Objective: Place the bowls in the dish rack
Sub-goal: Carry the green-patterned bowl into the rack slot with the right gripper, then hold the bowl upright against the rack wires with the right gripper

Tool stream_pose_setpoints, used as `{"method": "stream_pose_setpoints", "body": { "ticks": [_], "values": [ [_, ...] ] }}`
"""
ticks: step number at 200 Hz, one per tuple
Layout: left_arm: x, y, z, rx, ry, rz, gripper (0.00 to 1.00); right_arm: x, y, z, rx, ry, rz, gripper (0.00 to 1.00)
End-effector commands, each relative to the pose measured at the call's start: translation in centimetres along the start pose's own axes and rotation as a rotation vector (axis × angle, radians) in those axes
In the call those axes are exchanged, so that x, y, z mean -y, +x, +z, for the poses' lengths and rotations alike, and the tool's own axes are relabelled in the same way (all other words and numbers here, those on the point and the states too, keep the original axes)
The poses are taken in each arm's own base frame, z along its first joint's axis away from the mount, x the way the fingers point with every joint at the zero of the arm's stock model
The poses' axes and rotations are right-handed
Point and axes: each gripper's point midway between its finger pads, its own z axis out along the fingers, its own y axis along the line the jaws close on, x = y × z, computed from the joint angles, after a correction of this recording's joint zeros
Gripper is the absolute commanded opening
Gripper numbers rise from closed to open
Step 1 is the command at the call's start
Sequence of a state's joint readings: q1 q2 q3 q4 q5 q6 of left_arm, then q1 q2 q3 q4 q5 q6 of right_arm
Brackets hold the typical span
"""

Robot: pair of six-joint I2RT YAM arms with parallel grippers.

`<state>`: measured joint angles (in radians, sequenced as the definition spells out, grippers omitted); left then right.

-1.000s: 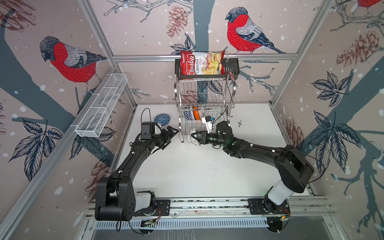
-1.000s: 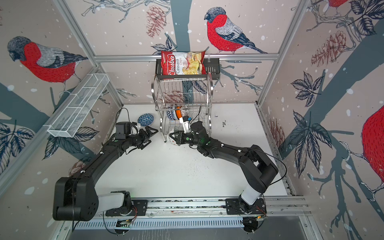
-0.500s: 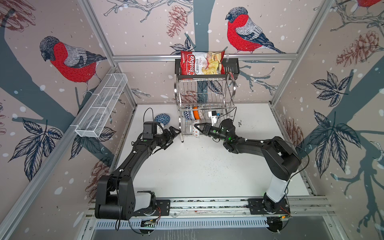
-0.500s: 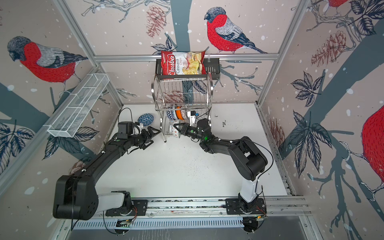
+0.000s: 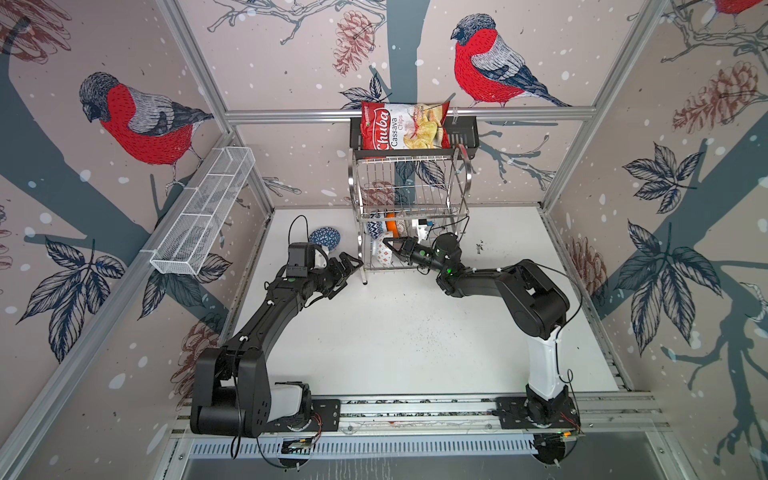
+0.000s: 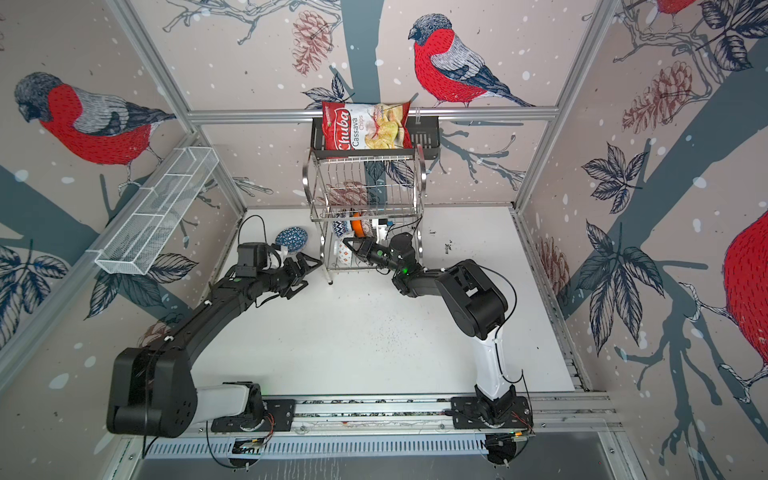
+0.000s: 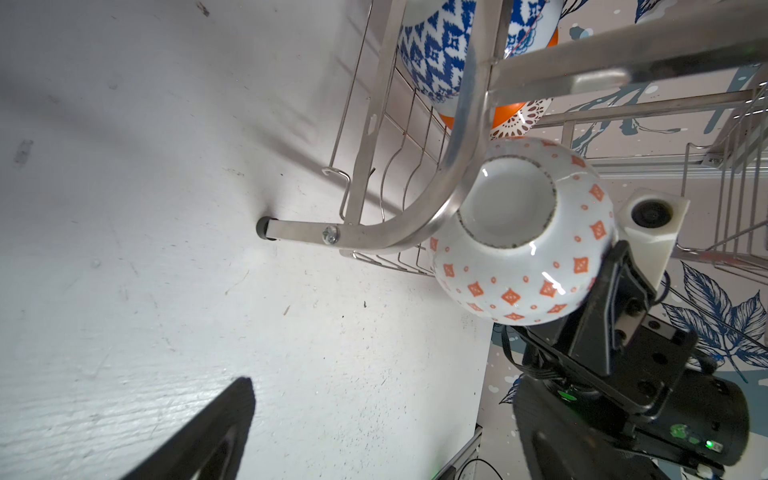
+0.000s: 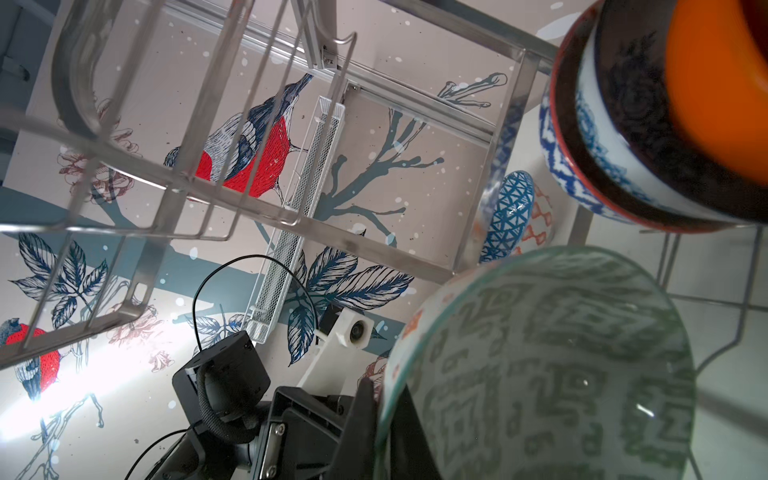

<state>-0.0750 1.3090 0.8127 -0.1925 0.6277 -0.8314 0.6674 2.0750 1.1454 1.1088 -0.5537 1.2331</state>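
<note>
gripping a bowl (image 7: 523, 257), right end effector (image 5: 388, 243) seemingly inside rack (image 5: 462, 178).

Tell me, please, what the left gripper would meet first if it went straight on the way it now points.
Probably the dish rack: the open left gripper points at its curved side tube near the foot, with the orange-diamond bowl just beyond. Depth is unclear.

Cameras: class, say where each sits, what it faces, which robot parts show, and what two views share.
Top views: overhead, front, facing down at table and dish rack; left arm, right arm.
Left wrist: left arm, facing rack's foot; own finger, right gripper shut on diamond bowl.
Right wrist: below rack's top shelf, facing left arm; own fingers on bowl.
Shared: both wrist views show that bowl.
</note>
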Motion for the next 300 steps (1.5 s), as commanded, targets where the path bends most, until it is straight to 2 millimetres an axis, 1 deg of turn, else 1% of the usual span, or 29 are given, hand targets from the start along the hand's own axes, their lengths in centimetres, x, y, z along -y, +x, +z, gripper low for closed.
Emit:
{"method": "stream_pose_setpoints", "body": {
  "ticks": [1, 63, 98, 136, 225, 250, 279, 300],
  "values": [
    [0.4, -0.1, -0.1, 0.000, 0.010, 0.013, 0.97, -2.2, -0.9, 0.3, 0.024, -0.117, -0.003, 0.00],
    [-0.1, 0.4, -0.2, -0.004, -0.001, 0.007, 0.97, -0.4, -1.3, 1.4, 0.030, -0.121, 0.059, 0.00],
    [-0.1, 0.2, -0.1, -0.006, -0.002, 0.006, 0.97, 0.5, -1.4, 1.8, 0.037, -0.124, 0.097, 0.00],
    [0.2, -0.1, 0.1, -0.007, -0.004, 0.012, 0.97, 1.4, -1.8, 1.9, 0.066, -0.112, 0.130, 0.00],
    [0.0, 0.0, 0.3, -0.016, -0.011, 0.009, 0.97, 3.2, -1.9, 1.9, 0.097, -0.089, 0.193, 0.00],
    [0.1, 0.0, 0.2, -0.015, -0.008, 0.014, 0.97, 4.3, -1.8, 2.1, 0.096, -0.055, 0.211, 0.00],
    [0.1, 0.2, 0.1, -0.019, -0.014, 0.018, 0.97, 4.3, -1.8, 2.5, 0.092, -0.068, 0.215, 0.00],
    [0.0, 0.2, 0.0, -0.021, -0.017, 0.021, 0.97, 4.4, -1.9, 2.5, 0.102, -0.065, 0.217, 0.00]
  ]
}}
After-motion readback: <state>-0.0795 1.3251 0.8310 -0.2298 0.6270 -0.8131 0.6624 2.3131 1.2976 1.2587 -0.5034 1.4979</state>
